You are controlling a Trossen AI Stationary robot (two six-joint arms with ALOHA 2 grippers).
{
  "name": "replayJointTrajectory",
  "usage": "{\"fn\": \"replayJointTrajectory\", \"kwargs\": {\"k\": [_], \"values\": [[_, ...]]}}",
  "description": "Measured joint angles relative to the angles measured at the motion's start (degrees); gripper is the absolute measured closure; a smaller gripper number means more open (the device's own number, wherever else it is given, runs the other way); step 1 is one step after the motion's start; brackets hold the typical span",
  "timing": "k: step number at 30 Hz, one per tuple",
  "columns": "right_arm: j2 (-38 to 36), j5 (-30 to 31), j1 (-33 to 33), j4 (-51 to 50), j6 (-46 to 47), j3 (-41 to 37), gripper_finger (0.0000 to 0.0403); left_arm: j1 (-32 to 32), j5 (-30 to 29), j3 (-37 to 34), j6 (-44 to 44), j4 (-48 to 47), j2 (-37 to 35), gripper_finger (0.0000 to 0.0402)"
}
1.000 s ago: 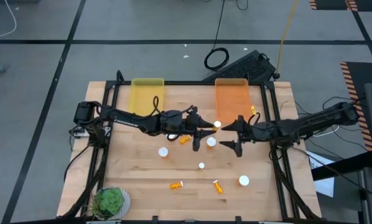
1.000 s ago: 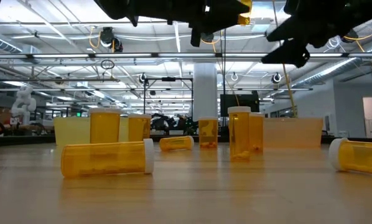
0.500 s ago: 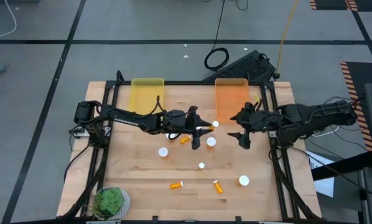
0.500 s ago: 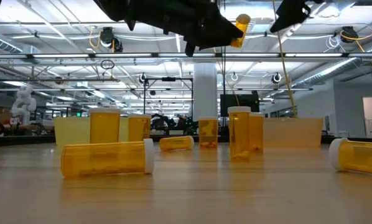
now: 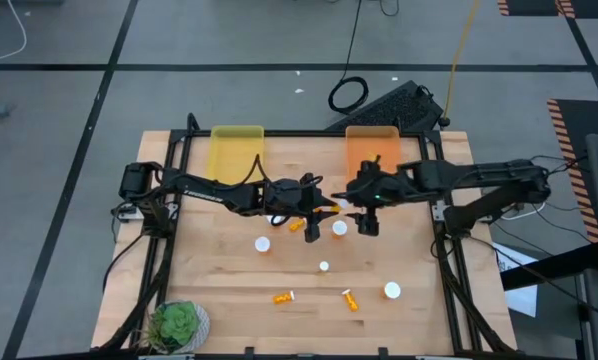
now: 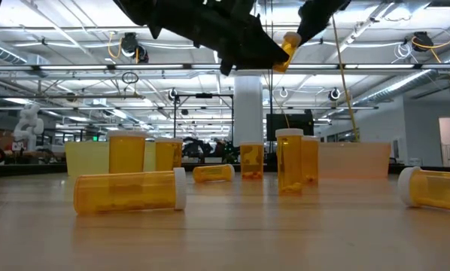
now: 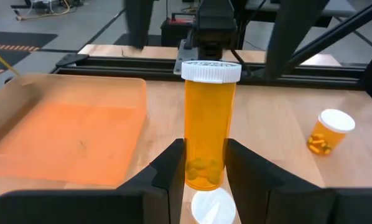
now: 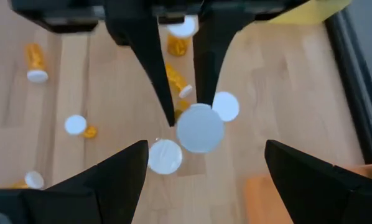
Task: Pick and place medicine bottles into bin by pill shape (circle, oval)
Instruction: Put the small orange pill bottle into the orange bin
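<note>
The left gripper (image 7: 204,180) hangs above the middle of the table (image 5: 219,290), its fingers (image 7: 170,174) clamped on the base of a bottle (image 7: 208,124) raised clear of the wood, cap pointing at the right gripper (image 5: 367,200). That gripper faces it from just in front of the orange tray (image 5: 371,150), fingers (image 8: 120,177) spread wide and holding nothing, with the cap between them. The other bottles are on the table: several upright near the centre (image 5: 263,244), two lying toward the near edge (image 5: 283,297). The yellow tray (image 5: 236,150) sits at the far edge, left of the orange one
</note>
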Motion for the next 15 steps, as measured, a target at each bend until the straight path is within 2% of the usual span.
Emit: {"fn": "replayJointTrajectory", "kwargs": {"k": [11,15], "values": [[2.7,-4.3,-2.2,3.2,-2.2,0.0,0.0089,0.0,0.0,0.0,1.1,-3.0,0.0,0.0293],[2.7,-5.6,-2.2,4.1,-2.2,0.0,0.0102,0.0,0.0,0.0,1.1,-2.6,0.0,0.0293]]}}
